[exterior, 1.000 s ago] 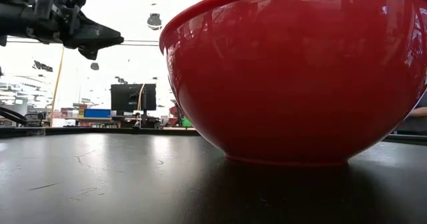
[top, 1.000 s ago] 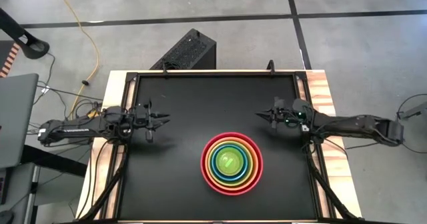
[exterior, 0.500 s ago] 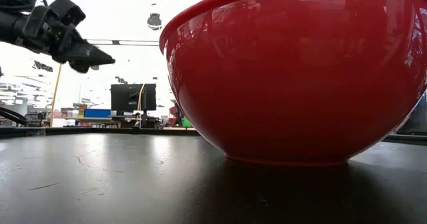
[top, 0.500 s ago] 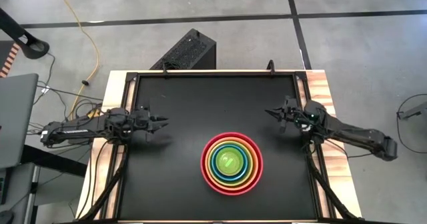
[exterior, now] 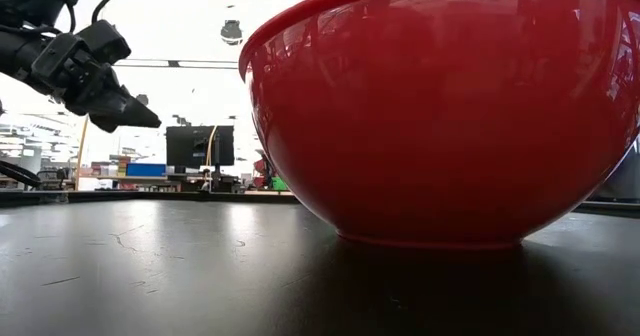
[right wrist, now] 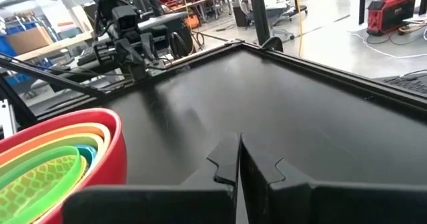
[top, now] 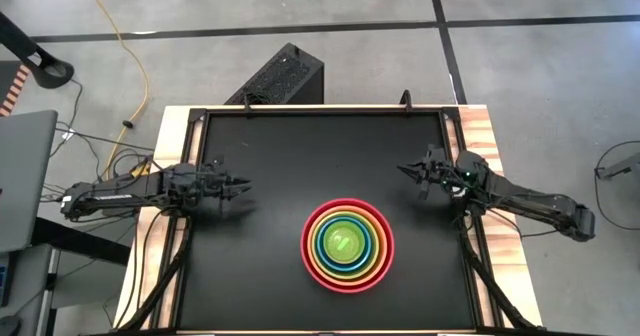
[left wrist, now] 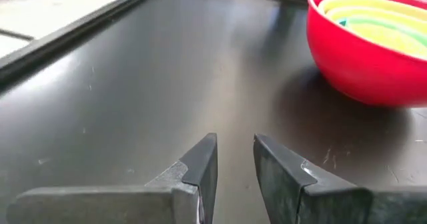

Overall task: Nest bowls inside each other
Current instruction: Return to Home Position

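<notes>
The bowls stand nested in one stack [top: 347, 244] on the black table, right of centre toward the near edge. The big red bowl [exterior: 450, 106] is outermost, resting on its base, with orange, olive-green, blue and a bright green one [top: 343, 242] inside. My left gripper [top: 245, 186] hovers at the table's left side, slightly tipped down, and in the left wrist view its fingers [left wrist: 235, 141] are open with nothing between them. My right gripper [top: 403, 171] hovers at the right side, roughly level, and its fingers [right wrist: 239, 141] are shut on nothing. Both point toward the table's middle, well clear of the stack.
A raised black frame [top: 320, 111] rims the table, with wooden strips [top: 480, 136] outside it. A black box [top: 285, 76] and a yellow cable [top: 135, 66] lie on the floor beyond the far edge. Bare black tabletop [top: 320, 156] spreads between the two grippers and the stack.
My left gripper has sunk a little and tipped its fingers downward, staying at the table's left side. My right gripper has drawn back toward the table's right edge, then kept still. The stack of bowls has not moved.
</notes>
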